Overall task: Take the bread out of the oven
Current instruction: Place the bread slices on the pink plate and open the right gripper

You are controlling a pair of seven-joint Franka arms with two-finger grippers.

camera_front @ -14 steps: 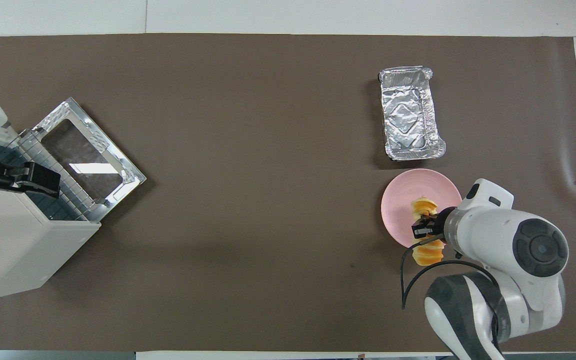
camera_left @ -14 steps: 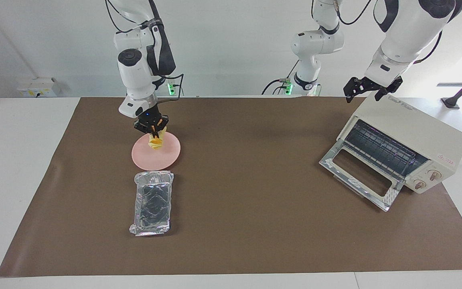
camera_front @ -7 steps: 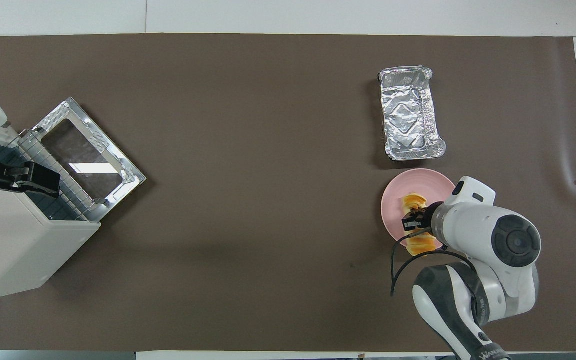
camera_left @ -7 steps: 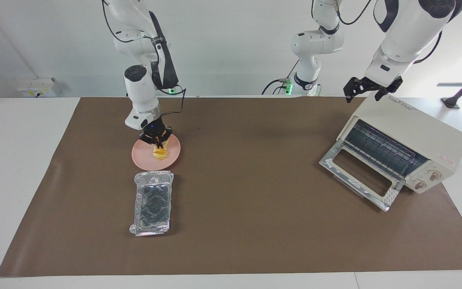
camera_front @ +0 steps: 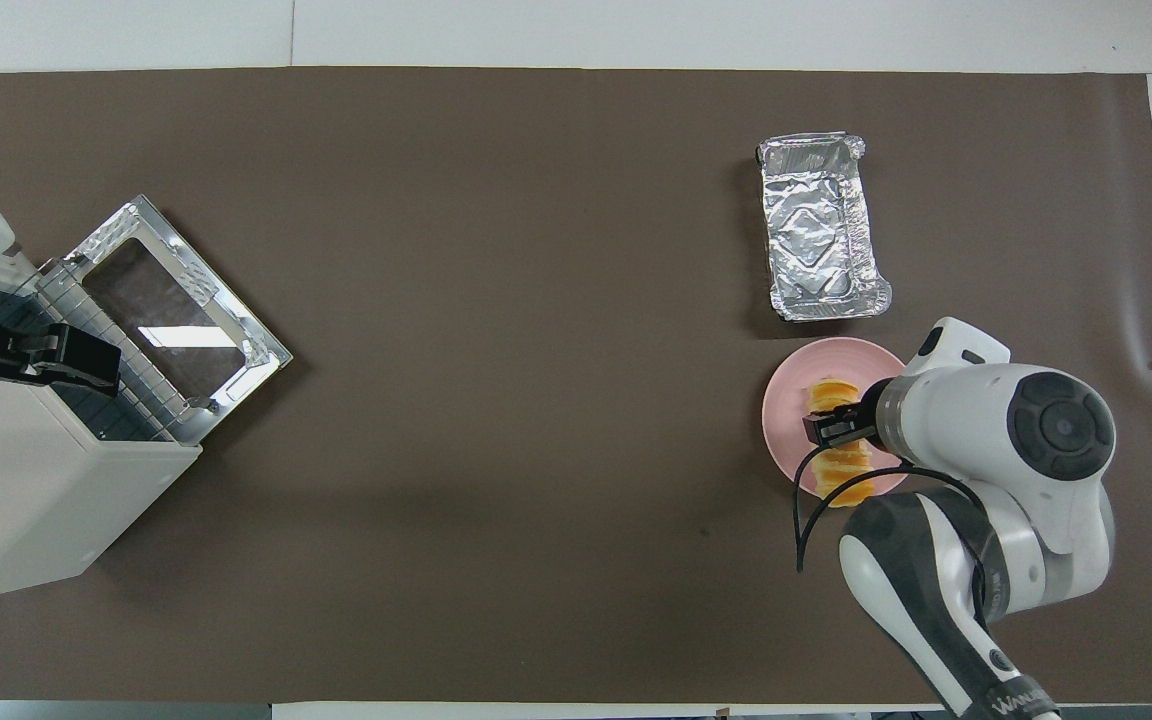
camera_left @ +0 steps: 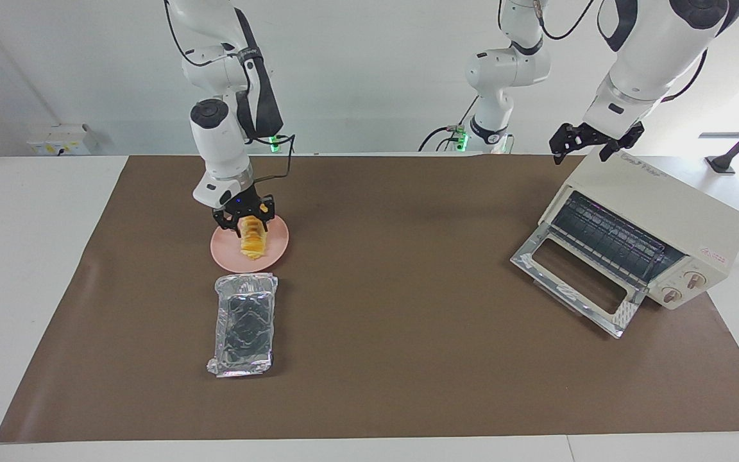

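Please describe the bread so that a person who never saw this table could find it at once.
Look at the right arm's end of the brown mat, where a pink plate sits just nearer to the robots than a foil tray. The bread lies on that plate, under the right gripper. It alone is yellow-orange, a small loaf ridged like slices.

My view from here: plain white wall [camera_left: 369, 77] up top, white surface [camera_left: 29, 269] mostly covered by a big brown mat [camera_left: 408, 359], wall socket box [camera_left: 61, 139] at one end, bright daylight at the other, black stand [camera_left: 738, 151] there too
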